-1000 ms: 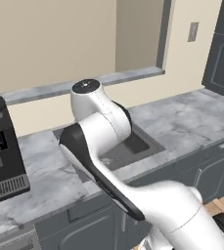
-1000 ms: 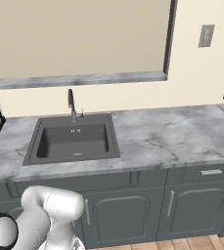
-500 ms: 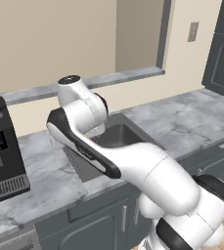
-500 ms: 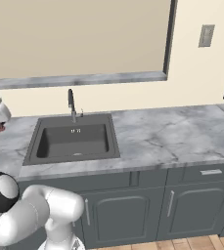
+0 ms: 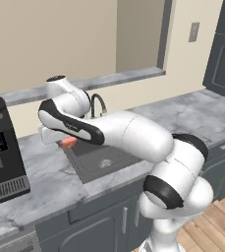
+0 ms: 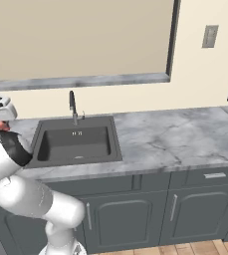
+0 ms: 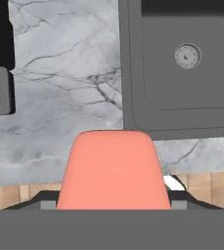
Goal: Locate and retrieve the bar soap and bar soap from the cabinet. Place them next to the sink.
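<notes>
Arm: reaching further toward the wall than half a second ago; the basin is still uncovered in the right base view and the hand is held over the counter [image 5: 45, 170] left of it.
Counter: marbled grey; in the hand view a bare stretch between the sink rim and a dark appliance [image 5: 1, 152] is seen below the hand.
Sink: dark grey, round drain visible in the hand view, faucet [image 6: 72, 105] upright behind it.
Gripper [image 5: 60, 140]: jaws closed on the coral-pink bar soap [image 7: 114, 171], carried above the counter, not yet touching it.
Bar soap: its pink end shows under the hand [image 5: 69, 142] in the left base view, just beside the sink's left rim.
Meaning: the carry is judged nearly over; lowering and release beside the sink remain.
Second bar: still to be fetched from the cabinet, by this judgement.
</notes>
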{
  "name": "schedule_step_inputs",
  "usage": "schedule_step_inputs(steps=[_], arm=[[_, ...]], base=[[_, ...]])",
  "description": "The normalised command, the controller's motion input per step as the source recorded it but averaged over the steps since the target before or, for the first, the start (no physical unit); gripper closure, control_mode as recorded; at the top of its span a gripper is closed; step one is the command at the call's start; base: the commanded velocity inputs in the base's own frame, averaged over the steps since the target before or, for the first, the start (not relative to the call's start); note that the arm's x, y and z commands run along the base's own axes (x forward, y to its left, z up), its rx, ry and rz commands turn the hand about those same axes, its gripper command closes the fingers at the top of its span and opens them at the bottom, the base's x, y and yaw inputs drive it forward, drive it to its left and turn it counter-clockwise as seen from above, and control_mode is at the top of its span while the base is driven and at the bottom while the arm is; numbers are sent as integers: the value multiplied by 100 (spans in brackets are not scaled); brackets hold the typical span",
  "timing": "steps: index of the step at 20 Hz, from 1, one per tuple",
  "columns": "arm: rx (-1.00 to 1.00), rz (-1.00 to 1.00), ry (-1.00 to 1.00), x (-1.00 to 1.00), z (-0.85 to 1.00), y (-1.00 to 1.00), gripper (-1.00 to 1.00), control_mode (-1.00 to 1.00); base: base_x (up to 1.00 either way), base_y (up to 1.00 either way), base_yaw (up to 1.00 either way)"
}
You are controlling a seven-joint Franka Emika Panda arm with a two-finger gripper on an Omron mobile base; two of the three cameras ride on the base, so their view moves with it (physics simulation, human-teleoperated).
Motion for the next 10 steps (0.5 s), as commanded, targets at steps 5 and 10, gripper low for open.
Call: schedule_step_inputs(steps=[5,10], arm=[[-3,0,-5,41,-36,18,100,-100],[-8,0,8,61,-42,8,100,-100]], base=[[0,0,0],[0,0,0]])
